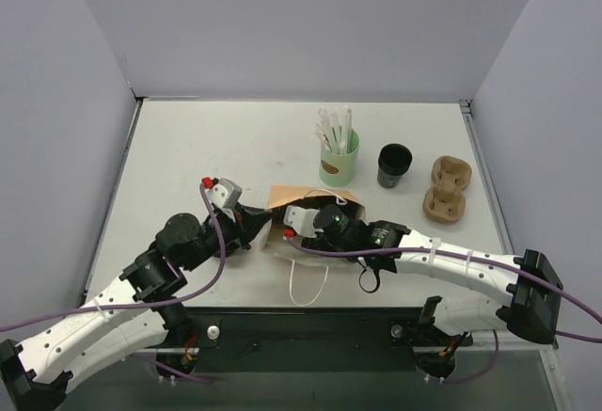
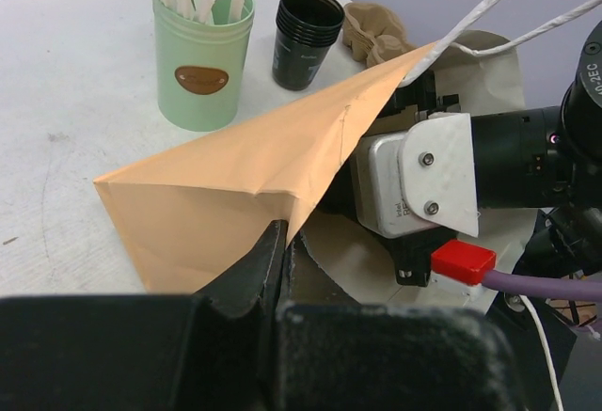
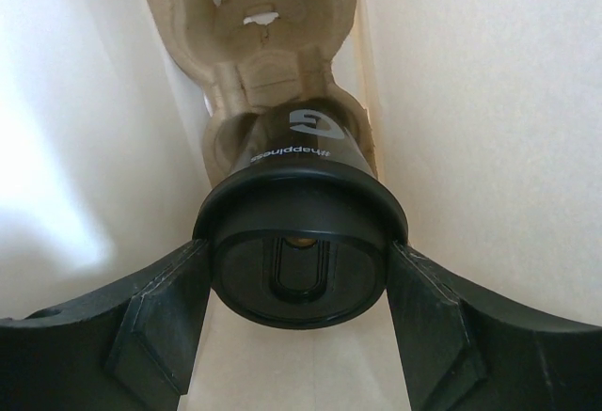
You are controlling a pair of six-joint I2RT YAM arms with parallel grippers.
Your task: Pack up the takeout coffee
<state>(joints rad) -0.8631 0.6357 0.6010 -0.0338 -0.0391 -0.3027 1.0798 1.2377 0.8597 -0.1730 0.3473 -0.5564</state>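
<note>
Two grippers are at one paper bag point(image 1: 293, 197) standing upright on the table point(image 1: 207, 148). The right gripper point(image 3: 297, 279) reaches inside it, and its fingers point(image 3: 160, 322) press against both sides of the round black lid point(image 3: 299, 218) of the coffee cup point(image 3: 296, 152), so it is clamped on the cup. The cup lies straight ahead of that gripper, between its fingertips. The cup's far end sits in a pocket of a cardboard tray point(image 3: 254, 16), which stretches deeper into the bag, away from the fingers. Pale bag walls close in on both sides of the gripper.

The left gripper point(image 2: 280, 251) is pinched shut on the brown edge of the bag, holding the flap lifted in front of it. Just to the right of its fingers is the right arm's wrist camera. Beyond the flap, well apart from the left gripper, stand a green cup point(image 1: 339, 162) of white straws point(image 1: 334, 129) and a stack of black cups point(image 1: 394, 165). A second cardboard tray point(image 1: 446, 188) lies farther right.
</note>
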